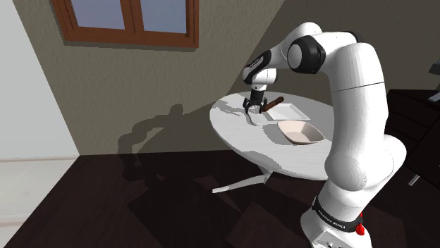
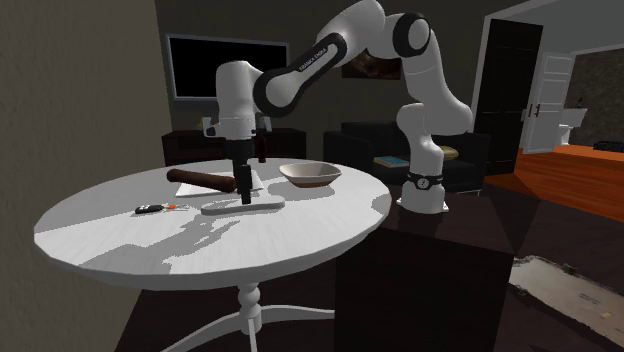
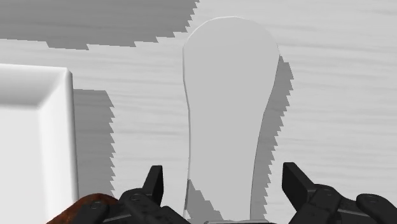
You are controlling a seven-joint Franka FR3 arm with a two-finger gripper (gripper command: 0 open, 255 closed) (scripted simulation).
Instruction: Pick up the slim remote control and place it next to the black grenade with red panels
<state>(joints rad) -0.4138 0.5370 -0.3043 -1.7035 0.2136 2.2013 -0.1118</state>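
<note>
The fingers (image 3: 296,181) stand spread, one on each side of the slim remote control (image 3: 226,108). A narrow strip of shadow or tabletop shows between each fingertip and the remote's edge, so neither finger touches it. The remote is drawn plain pale grey. It lies flat on the white tabletop (image 3: 337,127) and runs lengthwise straight away from the hand, with its rounded far end the widest part. Its near end is cut off under the hand in the wrist view.

Just outside one finger, a reddish-brown rounded thing (image 3: 83,207) shows as a corner only, too little to identify from there. Beyond it the white tray (image 3: 38,127) lies beside the remote but apart from it, cut off by the picture's edge.

In the second exterior view the fingers (image 2: 242,192) point straight down with their tips at the remote (image 2: 262,207). The brown thing (image 2: 205,180) shows as a long stick lying behind them. The black grenade (image 2: 150,209), small and with a red-orange patch, lies on the tabletop toward that view's left, apart from the remote. A shallow bowl (image 2: 310,175) sits toward the right.

In the shoulder view the remote is hard to pick out in the shadow below the fingers (image 1: 255,107).
</note>
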